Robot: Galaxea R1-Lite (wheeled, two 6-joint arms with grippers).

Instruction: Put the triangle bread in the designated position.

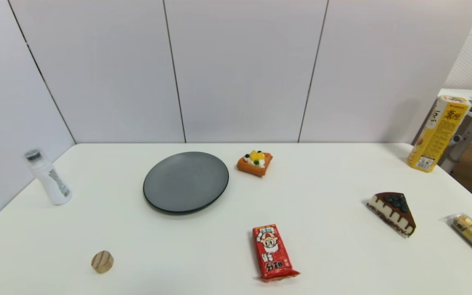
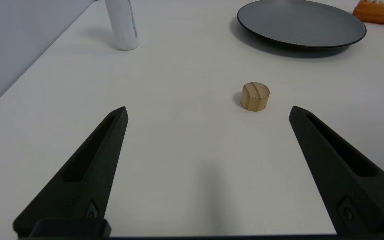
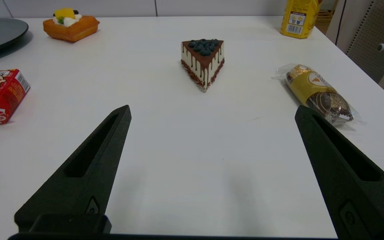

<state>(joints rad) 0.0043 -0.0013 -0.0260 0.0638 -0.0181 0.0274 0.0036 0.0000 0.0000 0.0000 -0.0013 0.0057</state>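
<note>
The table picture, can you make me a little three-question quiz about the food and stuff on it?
1. True or false: the triangle bread sits on the dark grey plate.
2. Which thing lies nearest the robot's left gripper? A) wooden block B) chocolate cake wedge C) yellow carton
3. Fill in: both the left gripper and the right gripper are open and hold ____.

Key: 1 false, it is on the table beside the plate. 2 A. 3 nothing.
</note>
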